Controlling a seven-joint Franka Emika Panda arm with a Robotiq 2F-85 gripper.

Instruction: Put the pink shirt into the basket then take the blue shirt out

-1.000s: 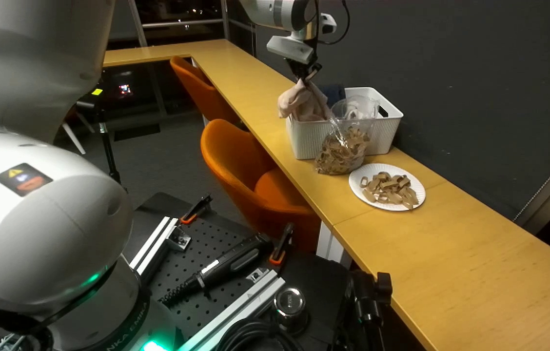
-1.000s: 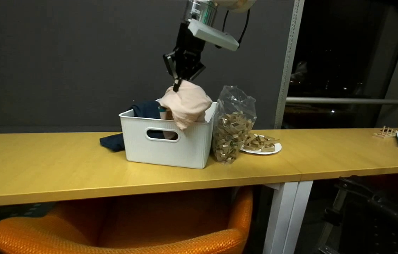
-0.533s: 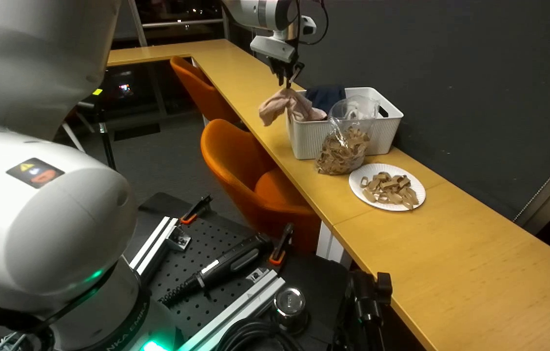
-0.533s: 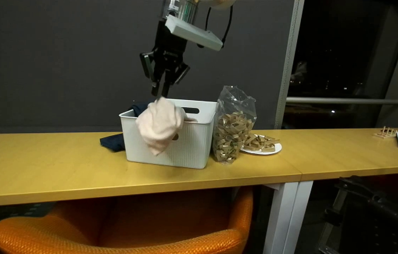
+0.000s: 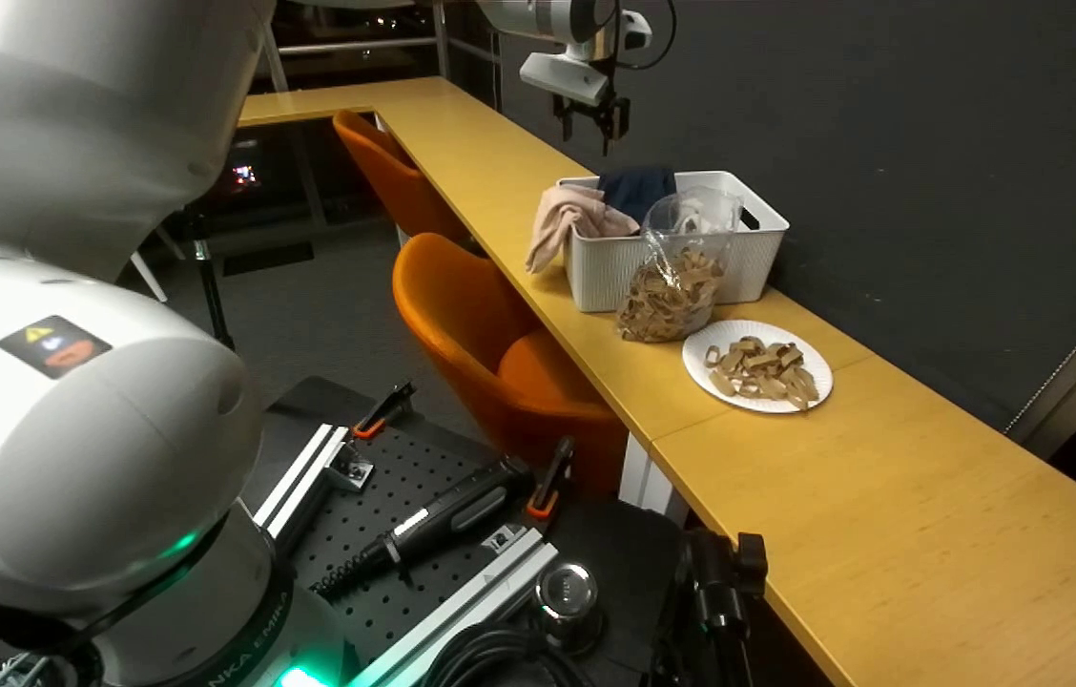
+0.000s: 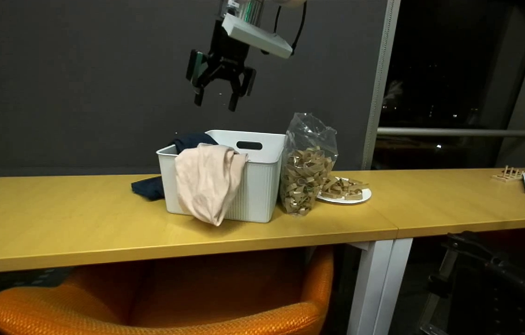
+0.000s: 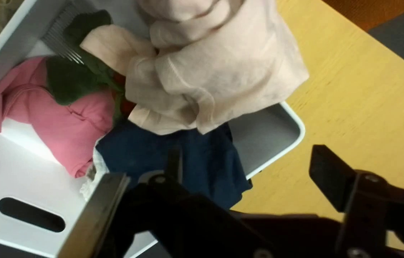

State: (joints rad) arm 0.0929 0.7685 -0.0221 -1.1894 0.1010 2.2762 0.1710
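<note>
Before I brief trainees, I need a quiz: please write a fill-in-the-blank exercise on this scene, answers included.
The gripper, holding nothing, is ____, not shut.
The pale shirt lies partly inside the basket, partly ____ it.
The bag stands ____ the basket and the plate.
The dark shirt is the one the task calls ____.
Missing words: open; outside; between; blue.

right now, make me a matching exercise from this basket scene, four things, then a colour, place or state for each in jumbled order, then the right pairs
Things
1. pincer
2. pale pink cloth
3. plate
4. bag

Descriptions
A. round and white
B. open, holding nothing
C. clear, standing beside the basket
D. draped over the basket's rim

Pairs: 1-B, 2-D, 3-A, 4-C
</note>
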